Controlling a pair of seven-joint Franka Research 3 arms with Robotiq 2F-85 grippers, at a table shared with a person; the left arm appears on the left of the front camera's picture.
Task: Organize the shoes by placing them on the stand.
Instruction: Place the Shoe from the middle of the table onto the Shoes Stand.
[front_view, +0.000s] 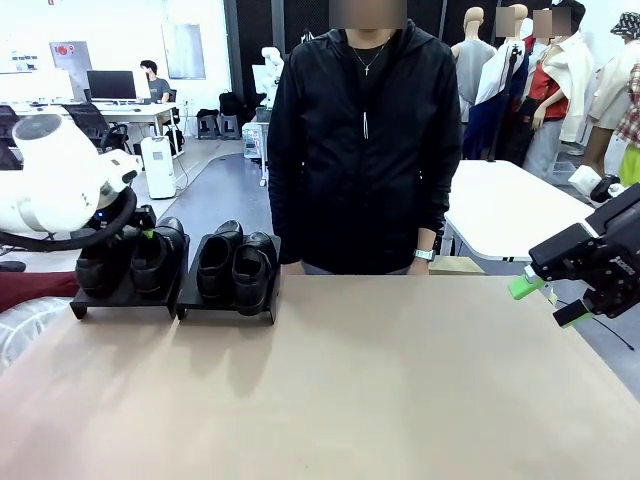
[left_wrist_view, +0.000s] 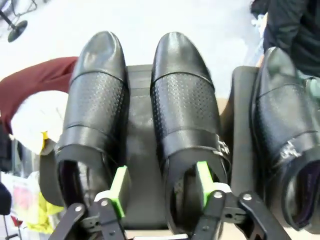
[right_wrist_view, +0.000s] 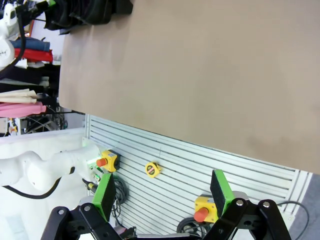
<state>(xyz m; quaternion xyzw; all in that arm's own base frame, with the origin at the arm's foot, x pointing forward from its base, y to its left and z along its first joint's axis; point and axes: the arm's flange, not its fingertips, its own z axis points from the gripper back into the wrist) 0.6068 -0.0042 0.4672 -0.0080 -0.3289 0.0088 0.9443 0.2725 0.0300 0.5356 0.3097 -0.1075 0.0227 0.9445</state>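
Note:
Four black shiny shoes stand in pairs on the stand at the table's far left: two (front_view: 100, 262) (front_view: 160, 255) on the left platform (front_view: 125, 300), two (front_view: 218, 258) (front_view: 256, 265) on the right platform (front_view: 228, 305). My left gripper (front_view: 145, 235) hovers over the left pair. In the left wrist view its jaws (left_wrist_view: 161, 185) stand open astride the heel-side wall of one perforated shoe (left_wrist_view: 182, 100), one pad inside the opening, the other between that shoe and its neighbour (left_wrist_view: 95, 95). My right gripper (front_view: 548, 300) (right_wrist_view: 162, 192) hangs open and empty beyond the table's right edge.
A person in a black hoodie (front_view: 365, 150) stands at the far side, just right of the stand. The brown tabletop (front_view: 350, 380) stretches bare to the right. A red cloth (front_view: 30, 290) lies left of the stand. Below the right gripper is a slatted panel (right_wrist_view: 200, 160).

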